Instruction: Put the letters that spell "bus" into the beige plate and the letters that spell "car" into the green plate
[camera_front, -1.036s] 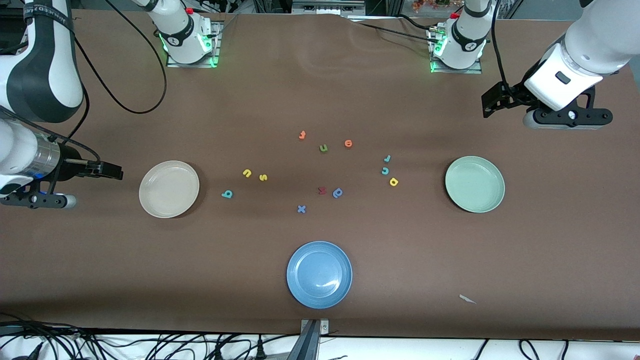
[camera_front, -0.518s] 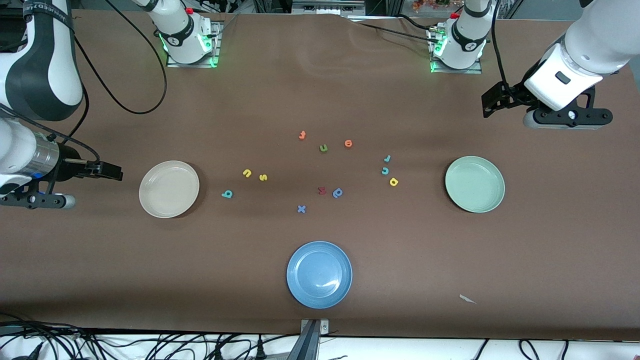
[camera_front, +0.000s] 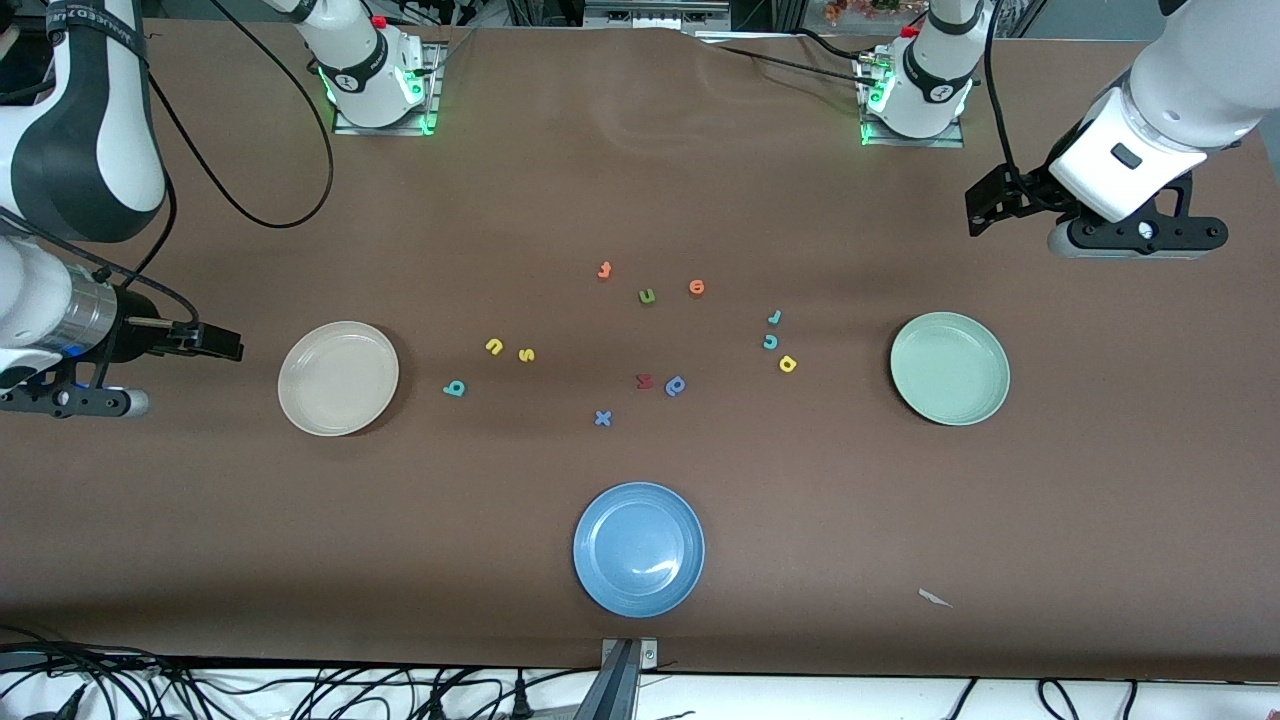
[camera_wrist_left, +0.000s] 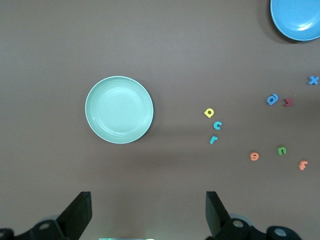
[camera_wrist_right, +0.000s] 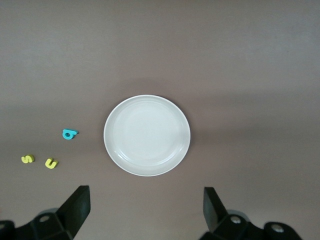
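Observation:
The beige plate (camera_front: 338, 377) (camera_wrist_right: 147, 135) lies toward the right arm's end, holding nothing. Beside it on the table are the teal "b" (camera_front: 454, 388) (camera_wrist_right: 69, 134), yellow "u" (camera_front: 494, 346) and yellow "s" (camera_front: 526, 354). The green plate (camera_front: 949, 368) (camera_wrist_left: 119, 110), also holding nothing, lies toward the left arm's end. Near it are the light-blue "r" (camera_front: 774, 317), teal "c" (camera_front: 769, 342) and yellow "a" (camera_front: 787, 364) (camera_wrist_left: 209, 113). My right gripper (camera_wrist_right: 145, 205) hangs open, high beside the beige plate. My left gripper (camera_wrist_left: 148, 210) hangs open, high beside the green plate.
A blue plate (camera_front: 638, 549) sits near the front edge at mid-table. Other loose letters lie mid-table: two orange ones (camera_front: 604, 270), a green "u" (camera_front: 647, 296), a dark red one (camera_front: 644, 381), a darker blue rounded one (camera_front: 675, 385) and a blue "x" (camera_front: 602, 418).
The right arm has stayed in place. The left arm, the letters and the plates stay where they were.

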